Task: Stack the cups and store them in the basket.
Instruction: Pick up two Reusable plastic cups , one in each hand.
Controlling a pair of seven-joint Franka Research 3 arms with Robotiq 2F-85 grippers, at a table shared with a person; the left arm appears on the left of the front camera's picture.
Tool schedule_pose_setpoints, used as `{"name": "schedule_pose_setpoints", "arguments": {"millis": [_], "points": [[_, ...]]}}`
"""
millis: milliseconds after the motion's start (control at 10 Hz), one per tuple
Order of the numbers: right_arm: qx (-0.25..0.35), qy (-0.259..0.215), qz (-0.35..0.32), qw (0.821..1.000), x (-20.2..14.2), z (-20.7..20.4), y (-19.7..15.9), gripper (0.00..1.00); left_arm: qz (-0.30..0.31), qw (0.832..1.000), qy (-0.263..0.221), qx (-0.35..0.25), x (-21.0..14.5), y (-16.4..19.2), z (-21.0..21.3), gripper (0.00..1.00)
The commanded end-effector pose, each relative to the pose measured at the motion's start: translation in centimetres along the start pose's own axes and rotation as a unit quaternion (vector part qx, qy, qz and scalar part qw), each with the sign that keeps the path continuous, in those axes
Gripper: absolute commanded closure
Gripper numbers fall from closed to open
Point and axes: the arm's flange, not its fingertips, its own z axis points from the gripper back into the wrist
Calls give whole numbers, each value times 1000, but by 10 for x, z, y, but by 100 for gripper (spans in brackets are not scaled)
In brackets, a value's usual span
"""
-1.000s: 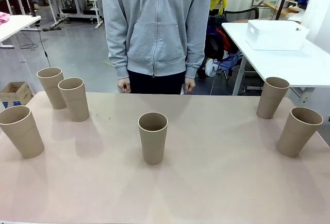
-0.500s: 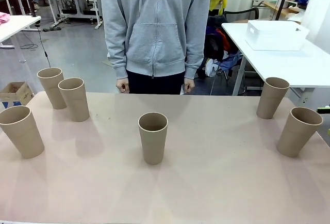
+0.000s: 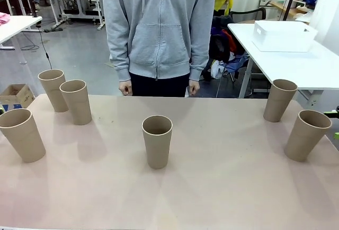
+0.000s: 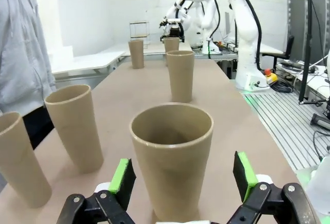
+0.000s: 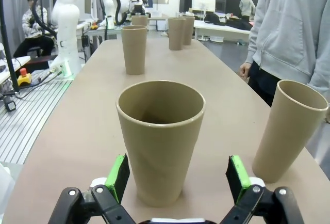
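Six tan cups stand upright on the pinkish table: three at the left (image 3: 52, 89) (image 3: 76, 101) (image 3: 22, 134), one in the middle (image 3: 157, 141), two at the right (image 3: 279, 100) (image 3: 308, 134). My left gripper (image 4: 183, 180) is open, its green pads on either side of the nearest left cup (image 4: 171, 157) without touching it. My right gripper (image 5: 177, 176) is open the same way around the near right cup (image 5: 161, 141). One of its green fingertips (image 3: 333, 114) shows at the front view's right edge. The white basket (image 3: 283, 35) sits on a separate white table at the back right.
A person in a grey hoodie (image 3: 158, 28) stands at the table's far edge, fists low at the sides. Beside the right gripper's cup stands the other right cup (image 5: 289, 131). Two more left cups (image 4: 75, 128) (image 4: 15, 164) stand close to the left gripper.
A green fingertip of the right gripper has come into the front view's right edge beside the near right cup. The cups have not moved.
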Motion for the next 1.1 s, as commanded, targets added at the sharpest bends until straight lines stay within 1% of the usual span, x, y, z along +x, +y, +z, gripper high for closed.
{"name": "schedule_pose_setpoints", "arguments": {"millis": [0, 100, 200, 300, 500, 600, 700, 800, 1000], "points": [[-14, 5, 22, 1000, -25, 2, 2, 0, -29, 999, 28, -19, -50, -24, 7, 0], [-20, 3, 31, 999, -24, 6, 2, 0, -46, 999, 24, -6, -55, -19, 6, 0], [-1, 4, 1, 1000, -1, 2, -3, 0, -71, 997, 1, 22, -56, -16, 3, 0], [-1, 4, 1, 1000, -1, 2, -3, 0, -5, 1000, 18, -4, -18, 10, 4, 0], [-1, 4, 1, 1000, -1, 2, -3, 0, -5, 1000, 18, -4, -18, 10, 4, 0], [-2, 6, 1, 1000, -1, 3, -4, 0, -10, 1000, 15, 4, -22, 17, 8, 0], [-16, 10, 22, 1000, -1, -2, -7, 0, -12, 1000, 10, 26, -30, 17, 5, 0], [-13, 10, 34, 999, -3, -6, -10, 0, -18, 999, 1, 47, -35, 19, 4, 0], [4, 17, 32, 999, -13, -13, -16, 0, -17, 998, -11, 62, -42, 21, 4, 0]]}}
